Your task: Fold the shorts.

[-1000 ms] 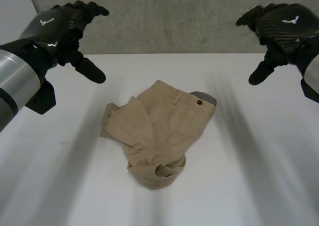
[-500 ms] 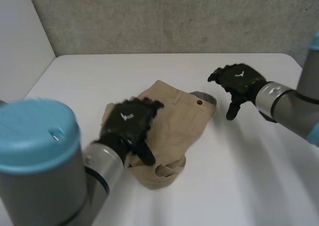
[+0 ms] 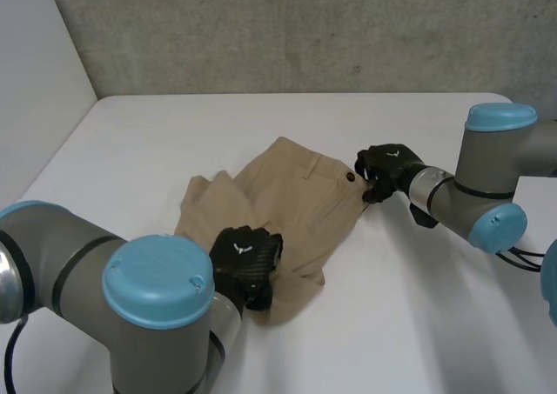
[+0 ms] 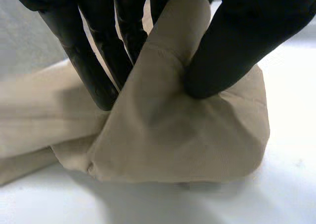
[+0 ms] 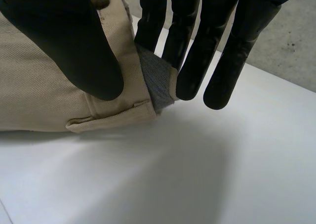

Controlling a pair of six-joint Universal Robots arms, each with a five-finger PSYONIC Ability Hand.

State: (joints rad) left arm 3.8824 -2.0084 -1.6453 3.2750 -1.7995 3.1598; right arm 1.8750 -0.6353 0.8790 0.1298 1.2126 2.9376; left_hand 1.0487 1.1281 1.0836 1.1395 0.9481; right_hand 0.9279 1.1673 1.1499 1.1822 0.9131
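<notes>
Tan shorts (image 3: 287,207) lie crumpled in the middle of the white table (image 3: 418,324), waistband toward the far right, with a brown button (image 3: 349,178). My left hand (image 3: 247,258) rests on the near leg end; beside its palm a fold of tan cloth (image 4: 173,140) is pinched between the thumb (image 4: 237,41) and the fingers (image 4: 91,66). My right hand (image 3: 385,168) is at the waistband corner by the button. There its thumb (image 5: 64,41) presses the tan waistband (image 5: 39,95) and its grey lining (image 5: 155,83) against the fingers (image 5: 192,46).
A grey wall (image 3: 305,29) runs along the table's far edge and a pale panel (image 3: 35,81) closes off the far left. My left arm's big joint (image 3: 157,281) stands close at the near left, and my right arm (image 3: 487,194) reaches in from the right.
Both hands came down from high and open at the sides onto the shorts and closed on the cloth: left on the near leg end, right on the waistband corner.
</notes>
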